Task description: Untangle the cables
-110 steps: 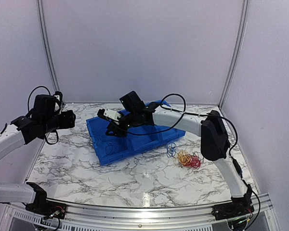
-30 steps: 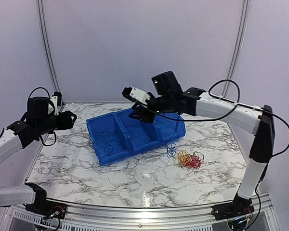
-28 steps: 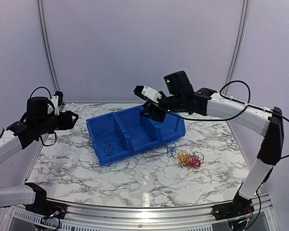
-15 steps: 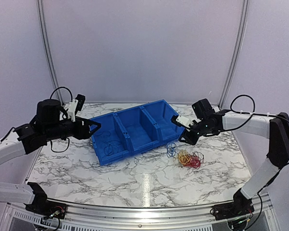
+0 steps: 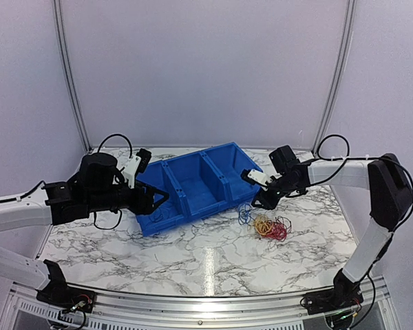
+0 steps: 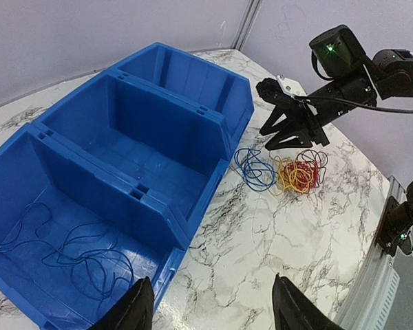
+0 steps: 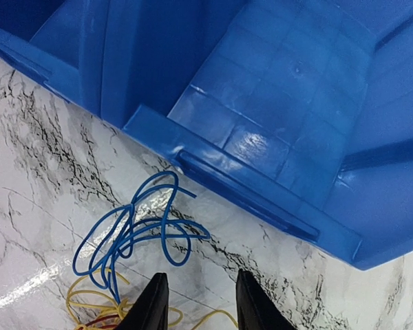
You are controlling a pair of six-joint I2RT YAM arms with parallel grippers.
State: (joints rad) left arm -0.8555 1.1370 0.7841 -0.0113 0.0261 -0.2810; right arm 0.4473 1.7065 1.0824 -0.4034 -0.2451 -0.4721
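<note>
A loose blue cable (image 5: 244, 214) lies on the marble table beside a tangled yellow and red bundle (image 5: 270, 227), just right of the blue bin. More thin blue wires (image 6: 76, 251) lie in the bin's left compartment. My right gripper (image 5: 258, 199) is open and empty, hovering just above the blue cable (image 7: 134, 230) at the bin's right end; yellow wire (image 7: 96, 302) shows under it. My left gripper (image 5: 158, 201) is open and empty, above the bin's front left corner. The left wrist view shows the blue cable (image 6: 256, 168), the bundle (image 6: 299, 175) and the right gripper (image 6: 289, 134).
A blue three-compartment bin (image 5: 186, 214) stands at an angle at the table's middle back; its middle and right compartments hold nothing. Its front wall (image 7: 261, 199) lies close before the right gripper. White walls enclose the table on three sides.
My left arm swung right to the bin's left end. My right arm came away from over the bin, dropped to the cables at its right end and edged closer to them.
</note>
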